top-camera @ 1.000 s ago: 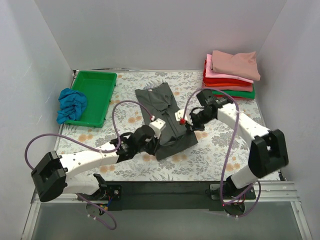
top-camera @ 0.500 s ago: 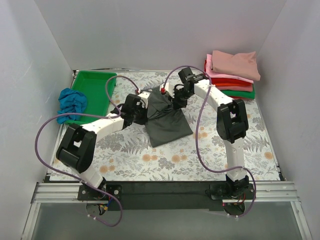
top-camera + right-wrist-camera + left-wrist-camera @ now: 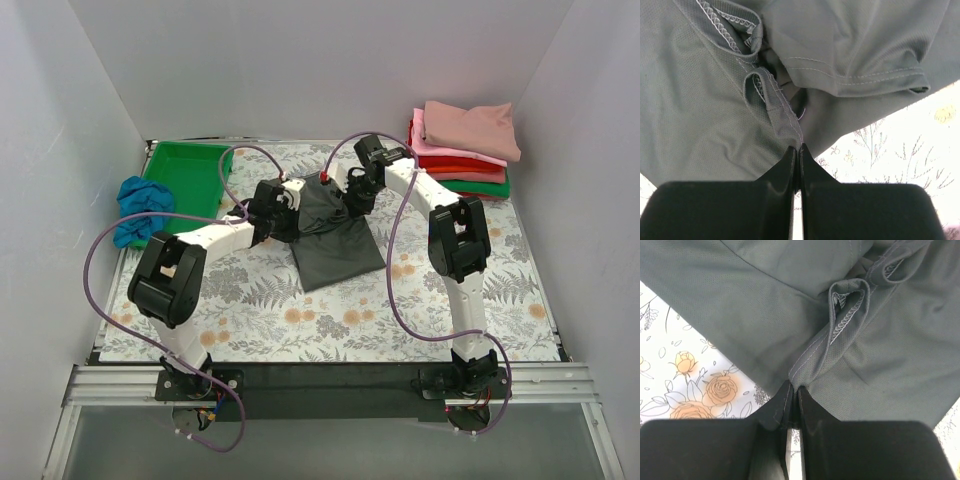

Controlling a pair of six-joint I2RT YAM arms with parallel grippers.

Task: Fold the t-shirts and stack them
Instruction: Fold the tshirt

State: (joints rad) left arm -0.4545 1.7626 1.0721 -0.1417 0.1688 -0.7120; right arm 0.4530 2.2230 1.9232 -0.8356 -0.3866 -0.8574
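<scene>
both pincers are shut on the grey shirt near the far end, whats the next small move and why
Probably lower both and open them. The left pincer and right pincer each pinch a seamed edge of the dark grey shirt, which looks doubled over itself, so letting go would lay the fold flat.
</scene>
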